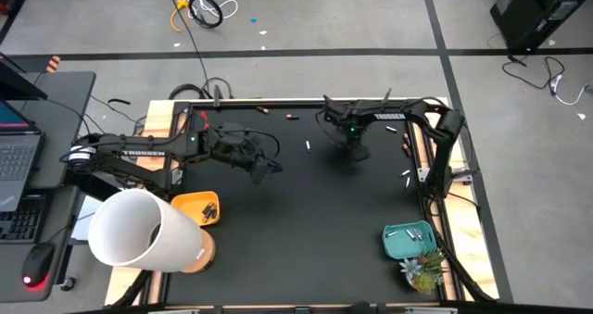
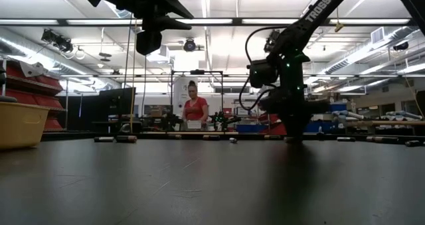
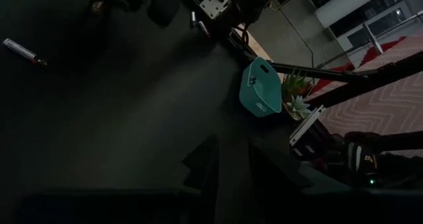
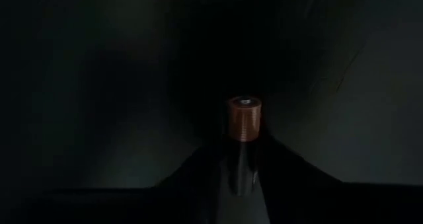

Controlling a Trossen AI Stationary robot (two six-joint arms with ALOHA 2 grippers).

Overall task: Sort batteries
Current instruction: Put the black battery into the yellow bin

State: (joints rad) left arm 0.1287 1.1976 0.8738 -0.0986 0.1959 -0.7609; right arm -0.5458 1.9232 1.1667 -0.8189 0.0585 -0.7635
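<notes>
My right gripper (image 1: 353, 150) reaches down to the black mat near its far middle and is shut on a dark battery with a copper end (image 4: 243, 118). My left gripper (image 1: 267, 170) hangs high over the mat's left half, open and empty; in its wrist view (image 3: 232, 163) only mat shows between the fingers. Loose batteries lie flat on the mat: a white one (image 1: 308, 144), dark ones near the far edge (image 1: 292, 117), and others by the right edge (image 1: 406, 175). The yellow bin (image 1: 188, 203) holds dark batteries and the teal bin (image 1: 394, 247) white ones. My right gripper pinches the dark battery between its two fingers, just behind the copper end (image 4: 243, 115). The fingers come from above, pointing down, and the battery lies along them with the copper end facing up. I cannot tell whether the other end touches the mat.
A raised frame (image 1: 422, 180) borders the mat. A large white roll (image 1: 139, 229) stands at the near left corner beside the yellow bin, and a small plant (image 1: 422, 272) sits by the teal bin. A person (image 2: 194, 109) stands in the room beyond the far edge.
</notes>
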